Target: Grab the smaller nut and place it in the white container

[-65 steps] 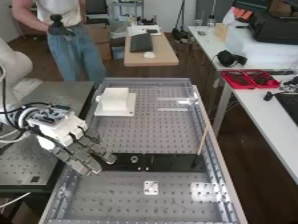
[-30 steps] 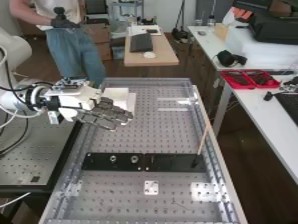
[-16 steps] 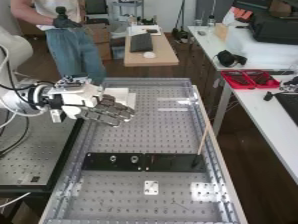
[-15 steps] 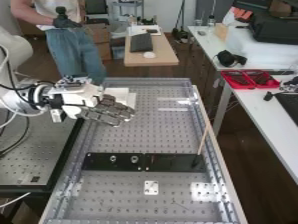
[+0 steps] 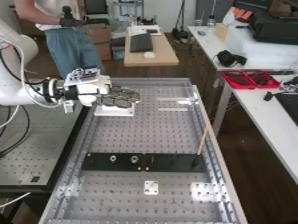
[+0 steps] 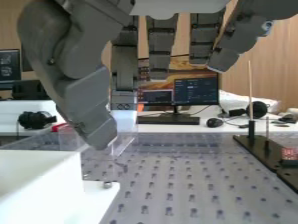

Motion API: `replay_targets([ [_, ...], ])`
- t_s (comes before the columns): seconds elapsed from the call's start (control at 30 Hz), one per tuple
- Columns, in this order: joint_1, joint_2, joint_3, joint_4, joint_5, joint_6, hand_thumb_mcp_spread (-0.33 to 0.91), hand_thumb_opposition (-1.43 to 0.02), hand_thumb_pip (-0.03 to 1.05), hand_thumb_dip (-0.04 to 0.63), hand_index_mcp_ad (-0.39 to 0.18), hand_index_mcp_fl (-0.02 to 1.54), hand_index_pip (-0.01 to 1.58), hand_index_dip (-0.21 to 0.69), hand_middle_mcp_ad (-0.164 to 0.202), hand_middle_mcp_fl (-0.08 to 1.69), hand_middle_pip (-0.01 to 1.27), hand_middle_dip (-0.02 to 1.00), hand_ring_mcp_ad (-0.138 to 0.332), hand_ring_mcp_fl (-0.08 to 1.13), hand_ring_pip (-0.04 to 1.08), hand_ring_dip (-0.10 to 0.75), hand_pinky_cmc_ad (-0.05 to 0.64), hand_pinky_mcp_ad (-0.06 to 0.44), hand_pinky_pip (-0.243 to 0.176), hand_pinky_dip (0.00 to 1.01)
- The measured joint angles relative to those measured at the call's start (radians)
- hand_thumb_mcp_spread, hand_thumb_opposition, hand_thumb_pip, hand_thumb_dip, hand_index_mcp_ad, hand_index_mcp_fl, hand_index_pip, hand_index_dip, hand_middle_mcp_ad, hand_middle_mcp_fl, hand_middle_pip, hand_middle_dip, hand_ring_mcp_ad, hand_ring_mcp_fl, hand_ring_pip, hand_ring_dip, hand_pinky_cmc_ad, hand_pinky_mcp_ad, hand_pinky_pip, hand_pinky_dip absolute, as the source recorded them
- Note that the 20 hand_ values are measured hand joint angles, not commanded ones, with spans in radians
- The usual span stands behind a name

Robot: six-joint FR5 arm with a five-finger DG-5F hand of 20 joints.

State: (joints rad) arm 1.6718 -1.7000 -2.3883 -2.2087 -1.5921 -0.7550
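In the high view the hand (image 5: 120, 97) is above the white container's flat base (image 5: 114, 111) and covers much of the container. Its fingers extend fairly straight. The wrist view has the hand (image 6: 73, 75) with fingers spread and thumb apart, nothing between them, close to the white container (image 6: 36, 172). A small metal piece (image 6: 107, 185) sits on the base; what it is I cannot tell. On the black bar (image 5: 173, 162) stand the larger nut (image 5: 113, 159) and the bearing (image 5: 134, 159).
A thin upright rod (image 5: 203, 137) rises from the bar's right part. A white plate with holes (image 5: 151, 187) lies nearer on the perforated bench (image 5: 133, 137). Raised rails run along the bench's sides. In the wrist view a red block (image 6: 289, 154) is on the bar (image 6: 261, 150).
From the bar's left end the hand has travelled to the container. Over the last half second it has shifted a little farther up the bench, and its fingers now point more level.
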Motion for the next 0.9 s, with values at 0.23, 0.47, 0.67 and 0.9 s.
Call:
replay_targets([
  [0.23,0.052,-0.023,0.021,0.007,-0.047,0.032,0.42,-0.9,0.71,0.192,-0.101,0.31,1.55,0.051,0.044,0.18,0.12,0.22,0.185,0.03,0.08,0.08,0.332,0.147,-0.021,0.19],
  [0.47,0.095,-0.042,0.038,0.022,-0.088,0.061,0.42,-0.91,0.71,0.192,-0.099,0.32,1.55,0.051,0.044,0.18,0.12,0.22,0.185,0.03,0.08,0.08,0.332,0.147,-0.021,0.19],
  [0.67,0.12,-0.05,0.039,0.024,-0.136,0.082,0.42,-0.91,0.71,0.192,-0.099,0.32,1.55,0.051,0.044,0.18,0.12,0.22,0.185,0.03,0.08,0.08,0.328,0.147,-0.017,0.19],
  [0.9,0.122,-0.053,0.036,0.008,-0.139,0.077,0.42,-0.93,0.71,0.192,-0.099,0.34,1.55,0.051,0.044,0.18,0.12,0.22,0.185,0.03,0.08,0.08,0.328,0.147,-0.019,0.19],
])
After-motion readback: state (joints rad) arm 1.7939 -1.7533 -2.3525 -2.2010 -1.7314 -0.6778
